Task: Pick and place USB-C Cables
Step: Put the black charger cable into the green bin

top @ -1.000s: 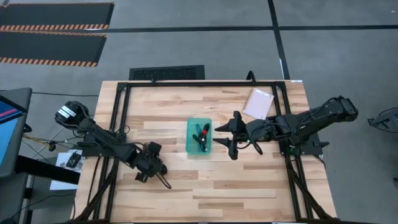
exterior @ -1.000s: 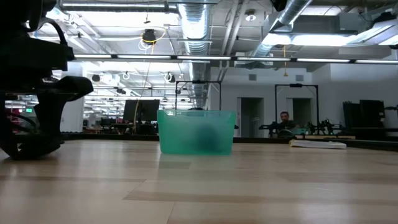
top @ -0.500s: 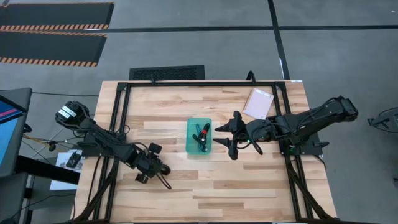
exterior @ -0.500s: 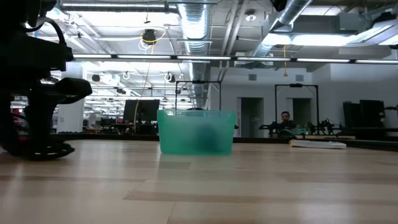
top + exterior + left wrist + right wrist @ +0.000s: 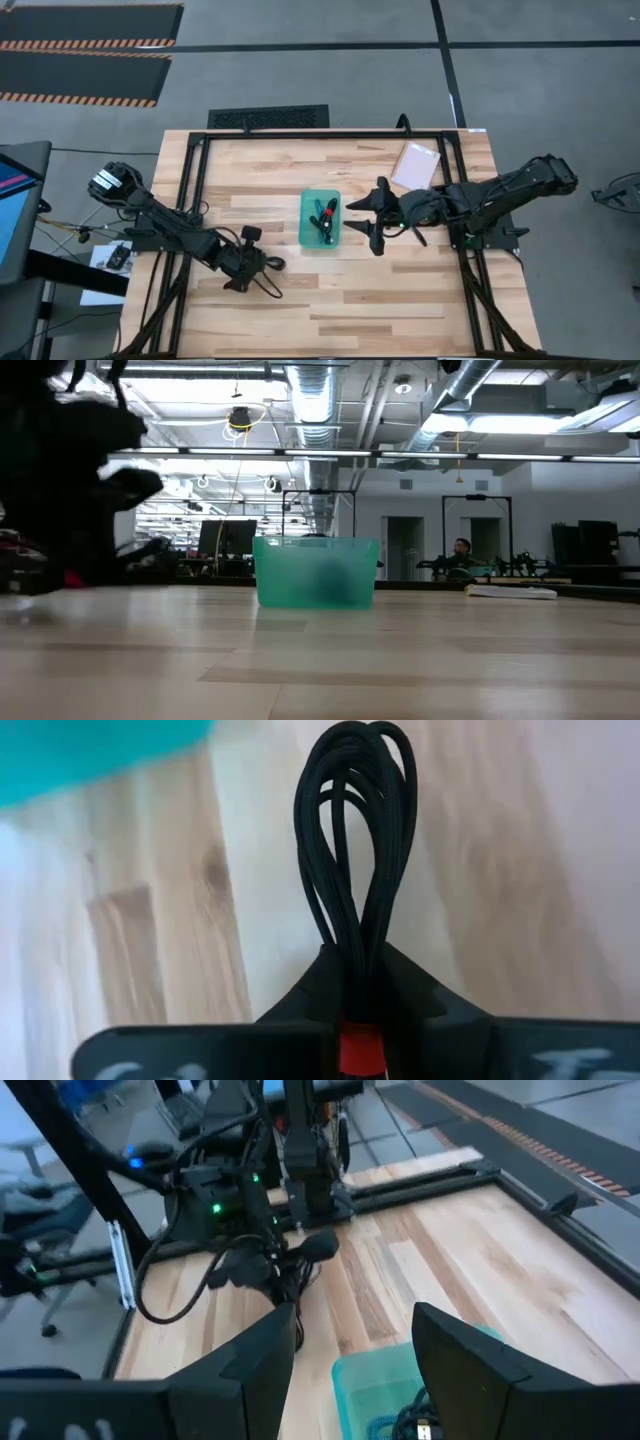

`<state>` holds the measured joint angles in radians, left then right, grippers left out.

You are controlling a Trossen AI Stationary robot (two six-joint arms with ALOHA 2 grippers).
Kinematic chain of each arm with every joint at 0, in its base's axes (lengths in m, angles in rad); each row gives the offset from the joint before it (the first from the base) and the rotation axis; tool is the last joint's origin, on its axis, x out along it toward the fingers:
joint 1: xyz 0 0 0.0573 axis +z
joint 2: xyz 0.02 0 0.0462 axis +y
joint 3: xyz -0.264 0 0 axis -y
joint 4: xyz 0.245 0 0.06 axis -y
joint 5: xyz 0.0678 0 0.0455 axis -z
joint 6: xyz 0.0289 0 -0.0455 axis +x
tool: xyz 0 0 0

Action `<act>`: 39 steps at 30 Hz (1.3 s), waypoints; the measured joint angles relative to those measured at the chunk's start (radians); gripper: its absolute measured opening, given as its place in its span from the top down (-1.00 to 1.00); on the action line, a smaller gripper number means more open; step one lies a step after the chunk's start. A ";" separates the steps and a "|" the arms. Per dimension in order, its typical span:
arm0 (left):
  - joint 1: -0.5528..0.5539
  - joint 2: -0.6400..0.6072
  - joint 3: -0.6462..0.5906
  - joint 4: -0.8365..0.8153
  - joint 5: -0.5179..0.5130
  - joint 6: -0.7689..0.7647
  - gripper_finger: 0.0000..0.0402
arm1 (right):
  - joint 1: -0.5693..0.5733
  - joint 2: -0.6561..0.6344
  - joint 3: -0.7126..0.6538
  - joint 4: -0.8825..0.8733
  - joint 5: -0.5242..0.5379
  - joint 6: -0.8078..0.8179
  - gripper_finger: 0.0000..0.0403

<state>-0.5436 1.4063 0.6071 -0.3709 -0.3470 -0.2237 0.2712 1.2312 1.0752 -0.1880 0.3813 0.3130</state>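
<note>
The pale wooden desk [image 5: 400, 290] with its black metal frame carries everything, and the two dark arms reach in from either side. The left arm stretches low across the near-left part of the desk, its left gripper [image 5: 262, 265] well apart from the tray. The right arm comes in from the far side on the right, with the right gripper [image 5: 366, 217] hanging just beside the tray's right edge; its jaws are spread wide, with nothing between them.

In the middle of the desk sits the translucent teal rectangular plastic tray [image 5: 306, 222]. Inside it lie several bundled cables [image 5: 324, 218], mostly black, at least one with a red tie and one with a teal-blue look; they are tangled together, so I cannot count them. From desk level the tray [image 5: 315, 572] shows only as a cloudy teal box, its contents a dark blur.

Near the far right corner lies a flat pale pink rectangular sheet [image 5: 416, 165].

Smallest of all, a black looped USB-C cable with a red tie [image 5: 350, 870] is pinched between the left jaws at its tied end, its loop sticking out forward over bare wood, with a teal edge of the tray [image 5: 90, 755] nearby.
</note>
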 joint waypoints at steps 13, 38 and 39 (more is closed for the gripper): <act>0.001 -0.343 0.078 -0.083 -0.168 -0.100 0.92 | -0.007 -0.131 0.090 -0.010 0.002 -0.156 -0.12; 0.194 -0.532 0.114 0.610 -0.198 0.225 0.89 | -0.026 0.090 0.095 0.154 0.005 -0.261 -0.12; 0.207 -0.526 0.114 0.605 -0.196 0.211 0.89 | -0.026 0.101 0.095 0.171 0.006 -0.272 -0.12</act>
<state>-0.3366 0.8802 0.7208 0.2342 -0.5433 -0.0127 0.2447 1.3324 1.1706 -0.0175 0.3875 0.0411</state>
